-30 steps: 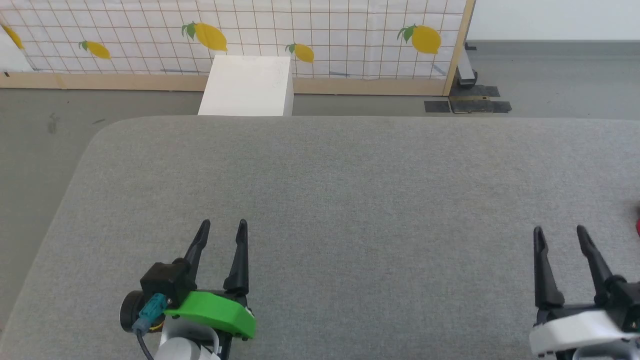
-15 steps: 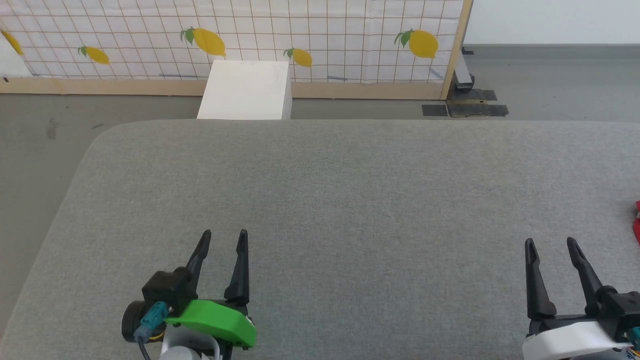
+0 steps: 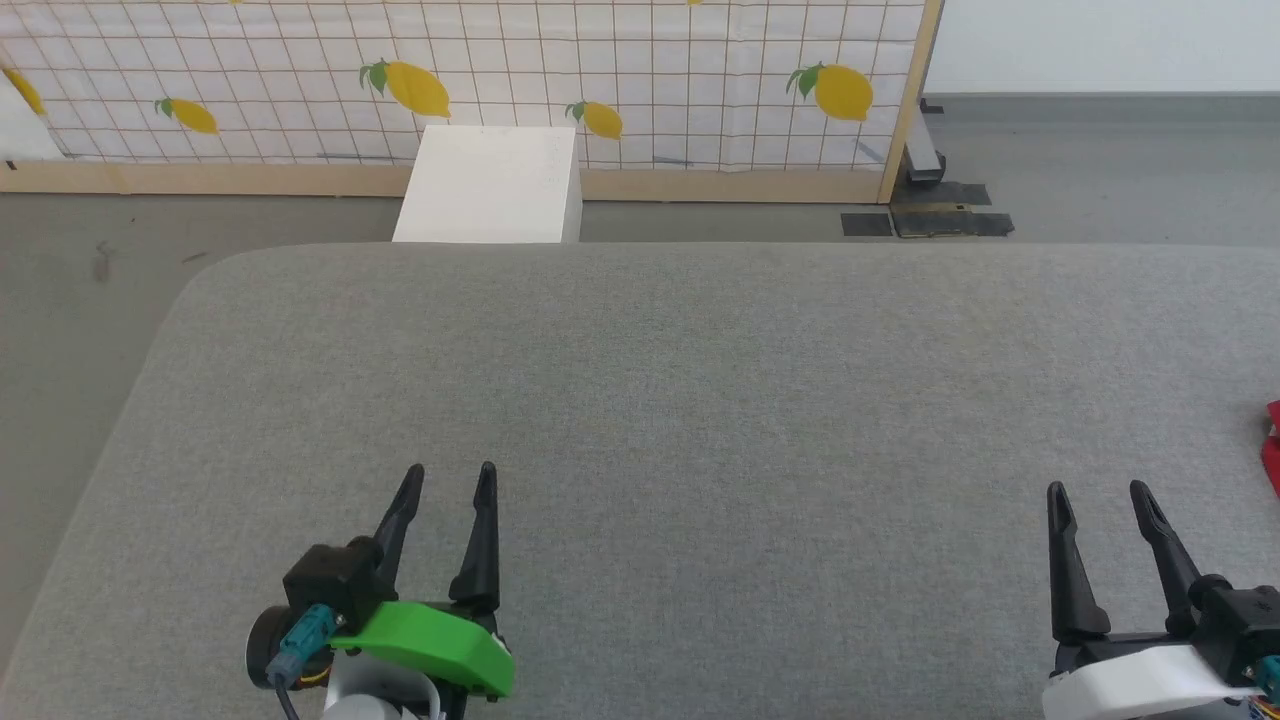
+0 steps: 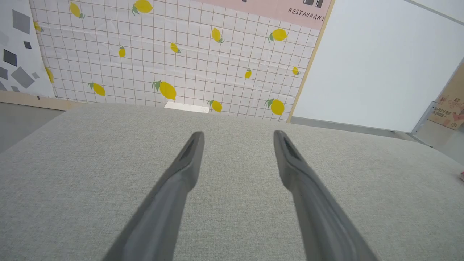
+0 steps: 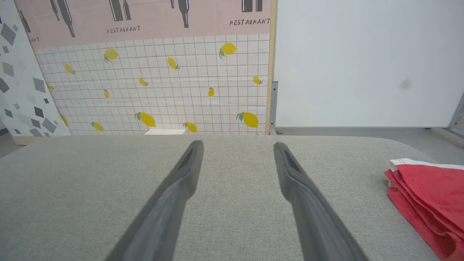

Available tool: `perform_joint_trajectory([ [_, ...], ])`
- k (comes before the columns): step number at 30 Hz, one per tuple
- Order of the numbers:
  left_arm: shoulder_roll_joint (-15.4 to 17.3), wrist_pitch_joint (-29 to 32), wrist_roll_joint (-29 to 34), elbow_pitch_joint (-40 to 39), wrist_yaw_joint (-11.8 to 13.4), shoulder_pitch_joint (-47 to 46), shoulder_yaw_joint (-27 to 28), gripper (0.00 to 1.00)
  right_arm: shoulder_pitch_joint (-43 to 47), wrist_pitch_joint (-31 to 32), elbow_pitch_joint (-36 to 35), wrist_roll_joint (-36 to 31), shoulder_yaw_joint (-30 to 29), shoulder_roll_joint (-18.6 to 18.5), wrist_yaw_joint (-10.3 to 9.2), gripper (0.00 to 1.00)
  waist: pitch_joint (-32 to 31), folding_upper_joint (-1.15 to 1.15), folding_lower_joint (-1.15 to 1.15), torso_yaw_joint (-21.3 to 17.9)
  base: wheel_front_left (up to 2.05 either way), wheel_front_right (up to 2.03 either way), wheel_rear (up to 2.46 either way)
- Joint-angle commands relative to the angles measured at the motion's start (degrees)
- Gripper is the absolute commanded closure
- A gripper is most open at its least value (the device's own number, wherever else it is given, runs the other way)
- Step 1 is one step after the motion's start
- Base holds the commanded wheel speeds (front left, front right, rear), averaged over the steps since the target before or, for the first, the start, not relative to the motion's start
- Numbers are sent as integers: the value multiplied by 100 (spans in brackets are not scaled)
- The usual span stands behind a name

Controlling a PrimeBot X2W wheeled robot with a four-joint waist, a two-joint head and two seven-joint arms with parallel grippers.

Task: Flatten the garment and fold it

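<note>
The garment (image 5: 427, 195) is bright red cloth with a white band, lying bunched in layers on the grey padded table at the far right of the right wrist view. In the head view only a red sliver of the garment (image 3: 1272, 450) peeks in at the right edge. My right gripper (image 3: 1098, 495) stands open near the table's front right, left of the garment and apart from it. My left gripper (image 3: 450, 475) stands open at the front left, with nothing between its fingers. Both grippers point away from me across the table.
The grey padded table (image 3: 700, 380) has a rounded far-left corner. Behind it a white box (image 3: 490, 185) stands on the floor before a lemon-print panel (image 3: 500, 70). A dark foot plate (image 3: 930, 220) lies on the floor at the back right.
The whole head view has shifted a little, so the camera moved: the table edge and both grippers sit lower in the picture. Both grippers stay open and empty.
</note>
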Motion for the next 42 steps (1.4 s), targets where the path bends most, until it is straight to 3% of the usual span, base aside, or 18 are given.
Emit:
perform_joint_trajectory([
  [1, -16, -22, 1, 19, 19, 84, -5, 0, 57, -60, 12, 52, 10, 18, -10, 0, 0, 0, 0, -5, 0, 0, 0],
  [10, -16, -22, -24, 54, 26, 79, -29, 0, 66, -66, 42, 88, 15, 18, -10, 0, -25, 0, 0, 1, 0, 0, 0],
  [11, 0, 0, -15, 46, 0, 1, -34, 100, 2, -38, 32, 42, 8, 1, 0, 100, -25, 0, 0, 0, 0, 0, 0],
  [42, -2, 203, 193, -107, 61, 31, 49, 100, -80, 156, -12, -28, 99, 0, -1, 100, -15, 0, 0, -19, 0, 0, 0],
])
